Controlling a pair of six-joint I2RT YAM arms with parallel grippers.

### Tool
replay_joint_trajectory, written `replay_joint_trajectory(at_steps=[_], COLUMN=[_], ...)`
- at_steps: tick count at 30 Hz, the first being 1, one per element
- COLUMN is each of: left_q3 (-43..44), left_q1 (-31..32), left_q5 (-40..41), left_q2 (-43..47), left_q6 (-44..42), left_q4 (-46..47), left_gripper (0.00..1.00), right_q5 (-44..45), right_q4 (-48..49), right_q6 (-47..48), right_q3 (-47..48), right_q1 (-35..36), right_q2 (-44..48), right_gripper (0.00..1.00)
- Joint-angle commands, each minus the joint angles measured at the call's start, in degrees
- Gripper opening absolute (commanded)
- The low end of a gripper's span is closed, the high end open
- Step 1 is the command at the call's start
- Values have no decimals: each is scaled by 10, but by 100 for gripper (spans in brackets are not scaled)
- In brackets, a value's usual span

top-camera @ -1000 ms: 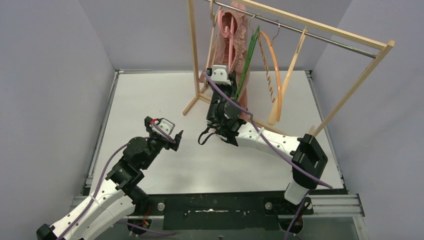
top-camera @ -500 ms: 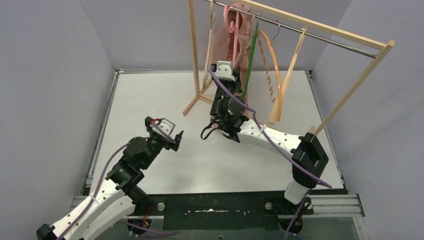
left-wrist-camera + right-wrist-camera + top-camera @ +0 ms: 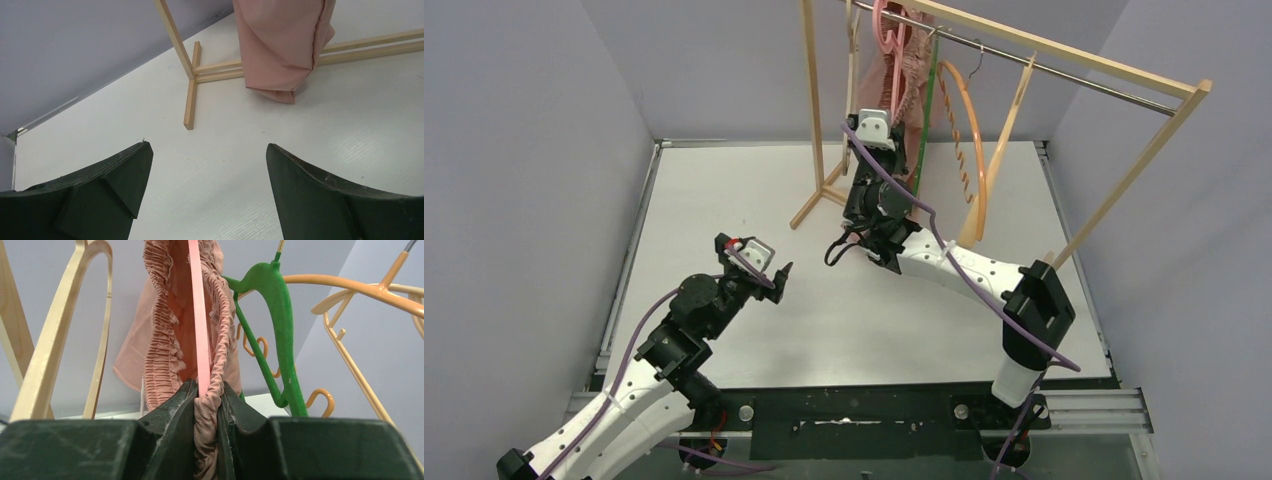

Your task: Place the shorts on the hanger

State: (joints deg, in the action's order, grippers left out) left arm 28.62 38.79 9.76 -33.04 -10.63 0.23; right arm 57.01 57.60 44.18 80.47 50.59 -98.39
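Note:
The dusty-pink shorts (image 3: 907,72) hang on the pink hanger (image 3: 886,40) near the left end of the wooden rack's rail. In the right wrist view the gathered waistband (image 3: 162,330) wraps the hanger's pink bar (image 3: 198,315). My right gripper (image 3: 206,395) is shut on the shorts' cloth together with the hanger's lower edge; in the top view the right gripper (image 3: 882,118) is raised below the shorts. The shorts' hem (image 3: 280,60) hangs just above the table in the left wrist view. My left gripper (image 3: 207,155) is open and empty, raised over the table, well short of the rack (image 3: 769,278).
A wooden clothes rack (image 3: 1064,62) stands at the back, its foot (image 3: 191,100) on the table. A green hanger (image 3: 272,315), an orange hanger (image 3: 360,295) and a beige hanger (image 3: 55,335) hang beside the shorts. Grey walls close in left and right.
My right gripper has risen and moved toward the rail, carrying the hanger and shorts higher. The left arm has not moved.

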Motion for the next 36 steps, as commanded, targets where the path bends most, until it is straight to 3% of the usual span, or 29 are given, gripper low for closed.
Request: replay_joint_trajectory(at_steps=[1, 9, 13, 17, 19, 29, 33, 36], left_q3=[3, 4, 5, 4, 4, 4, 4, 4], left_q1=[-4, -4, -4, -4, -4, -7, -10, -11], left_q5=[-9, -13, -18, -18, -19, -29, -34, -34], left_q2=[11, 12, 13, 16, 17, 11, 10, 10], left_q6=[5, 5, 5, 6, 7, 9, 11, 11], left_q4=[35, 35, 34, 32, 33, 37, 38, 38], left_gripper=[85, 85, 85, 85, 85, 85, 85, 85], right_q5=[-27, -21, 0, 65, 83, 117, 120, 116], right_q4=[24, 9, -48, -244, -298, -230, -222, -238], right_q6=[-30, -39, -70, -188, -233, -185, -169, -173], right_q3=[29, 44, 76, 167, 185, 212, 219, 218], right_q1=[-7, -16, -17, -11, -9, 2, 25, 44], right_q2=[0, -10, -20, -33, -34, -62, -62, -51], right_gripper=[0, 0, 0, 0, 0, 0, 12, 31])
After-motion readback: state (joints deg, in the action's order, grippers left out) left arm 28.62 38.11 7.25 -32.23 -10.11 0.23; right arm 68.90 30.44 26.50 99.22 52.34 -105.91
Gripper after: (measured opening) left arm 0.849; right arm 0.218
